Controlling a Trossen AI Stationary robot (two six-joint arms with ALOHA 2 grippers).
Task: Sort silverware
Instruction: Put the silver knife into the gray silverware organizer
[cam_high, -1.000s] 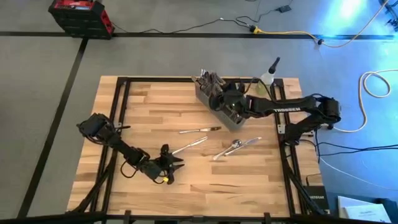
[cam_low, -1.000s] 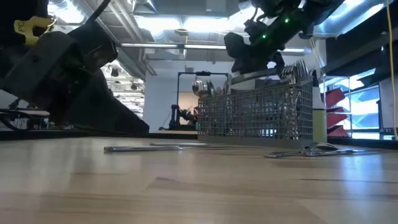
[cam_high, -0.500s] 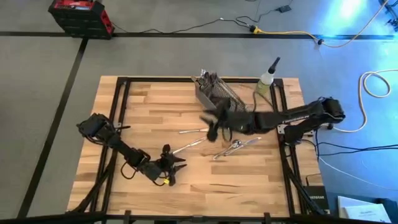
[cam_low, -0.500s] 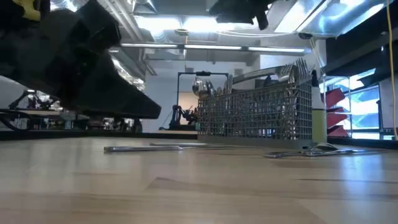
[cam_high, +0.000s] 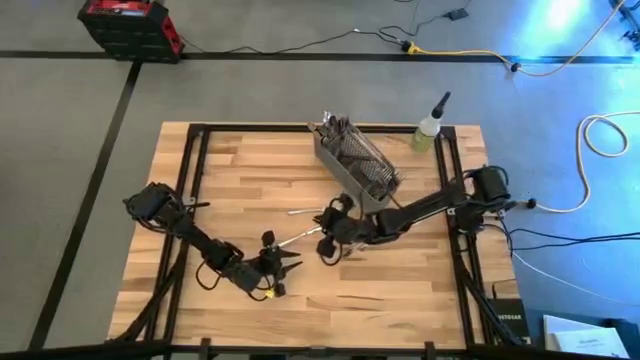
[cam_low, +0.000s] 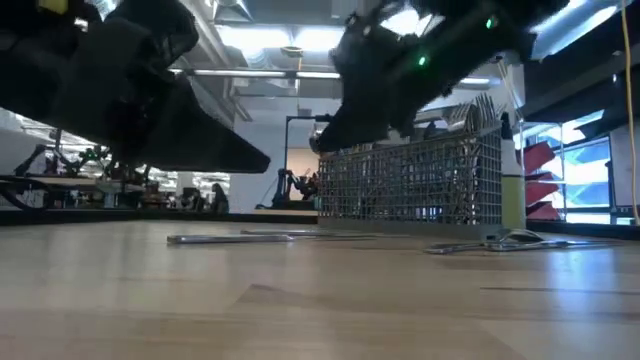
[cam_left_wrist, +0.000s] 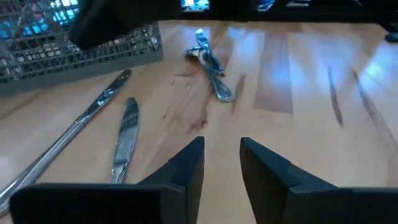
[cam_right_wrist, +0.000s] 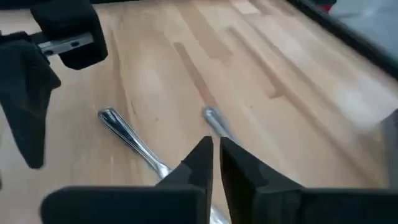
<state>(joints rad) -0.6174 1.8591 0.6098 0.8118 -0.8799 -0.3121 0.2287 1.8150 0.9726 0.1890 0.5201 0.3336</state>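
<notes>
Free room and obstacles about the mesh basket (cam_high: 356, 164): bare table (cam_high: 250, 165) lies open on the basket's left-arm side and along the near edge. Just in front of the basket, loose silverware (cam_high: 305, 234) and the right gripper (cam_high: 326, 243), fingers nearly together, crowd the centre. The left gripper (cam_high: 288, 263), slightly parted, blocks the approach from near-left.

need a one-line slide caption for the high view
Overhead: right pincer reaches mid-table over loose silverware beside the mesh basket; left pincer waits nearby, open.

Shiny metal silverware (cam_left_wrist: 121, 140) on smooth wood table (cam_high: 260, 170)
</notes>
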